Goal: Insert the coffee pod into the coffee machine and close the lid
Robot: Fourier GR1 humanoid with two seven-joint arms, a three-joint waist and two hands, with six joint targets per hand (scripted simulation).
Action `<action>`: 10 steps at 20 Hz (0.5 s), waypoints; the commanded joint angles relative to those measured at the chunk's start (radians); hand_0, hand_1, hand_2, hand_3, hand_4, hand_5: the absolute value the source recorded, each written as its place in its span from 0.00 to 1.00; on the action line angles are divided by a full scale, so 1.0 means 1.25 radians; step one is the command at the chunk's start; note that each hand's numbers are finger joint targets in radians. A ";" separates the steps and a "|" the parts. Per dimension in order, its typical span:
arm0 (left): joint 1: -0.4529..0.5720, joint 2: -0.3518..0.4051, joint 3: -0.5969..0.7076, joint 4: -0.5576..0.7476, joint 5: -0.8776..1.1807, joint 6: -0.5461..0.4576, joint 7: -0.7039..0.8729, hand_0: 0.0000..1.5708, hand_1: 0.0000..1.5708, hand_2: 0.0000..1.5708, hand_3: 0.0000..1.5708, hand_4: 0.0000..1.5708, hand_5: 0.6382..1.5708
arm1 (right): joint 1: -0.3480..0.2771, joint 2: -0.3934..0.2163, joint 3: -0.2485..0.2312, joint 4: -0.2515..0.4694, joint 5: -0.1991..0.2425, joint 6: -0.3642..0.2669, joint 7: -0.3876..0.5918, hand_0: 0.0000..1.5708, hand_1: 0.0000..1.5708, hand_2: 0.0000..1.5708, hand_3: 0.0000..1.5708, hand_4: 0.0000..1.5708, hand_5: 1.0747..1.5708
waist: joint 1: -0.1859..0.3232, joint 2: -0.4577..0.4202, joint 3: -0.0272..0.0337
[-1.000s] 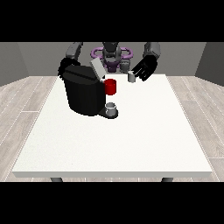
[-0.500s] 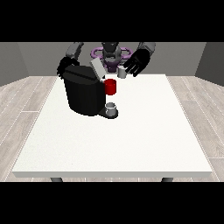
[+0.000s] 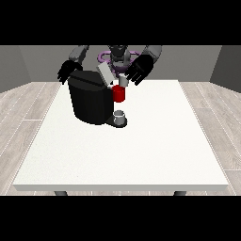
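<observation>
A black coffee machine (image 3: 89,100) stands at the table's back left, its grey lid (image 3: 105,73) tilted up and open. A red part (image 3: 119,94) shows on its front, above a small grey cup (image 3: 120,116) on the drip base. The small grey coffee pod (image 3: 123,80) is held just above the red part, right of the lid, by the hand at the view's right (image 3: 139,70), whose fingers curl round it. The hand at the view's left (image 3: 68,71) hangs behind the machine's back left corner, fingers hanging relaxed, holding nothing.
The white table (image 3: 141,146) stretches wide towards the camera and to the right. The robot's torso (image 3: 117,55) stands behind the far edge. Wooden floor surrounds the table.
The hand at the view's right has carried the pod leftwards and down, from beside the machine to just over its open top. The other hand has barely moved.
</observation>
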 commanded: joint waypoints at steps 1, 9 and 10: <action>-0.031 0.001 0.000 0.004 -0.008 -0.008 0.016 0.83 0.83 0.85 0.79 0.31 1.00 | -0.023 -0.014 -0.024 -0.001 -0.022 0.013 0.017 0.00 0.00 0.00 0.00 0.34 1.00 | -0.008 0.018 0.0002; -0.030 -0.019 -0.012 -0.007 -0.014 -0.030 0.001 0.78 0.78 0.82 0.77 0.33 1.00 | -0.014 -0.009 -0.047 0.031 -0.019 -0.007 -0.040 0.00 0.00 0.00 0.00 0.33 1.00 | 0.028 0.020 0.0003; -0.033 -0.008 0.005 0.011 -0.005 -0.023 -0.006 0.80 0.80 0.83 0.77 0.33 1.00 | -0.018 -0.011 -0.027 0.000 -0.009 -0.007 0.011 0.00 0.00 0.00 0.00 0.32 1.00 | 0.005 0.027 0.0000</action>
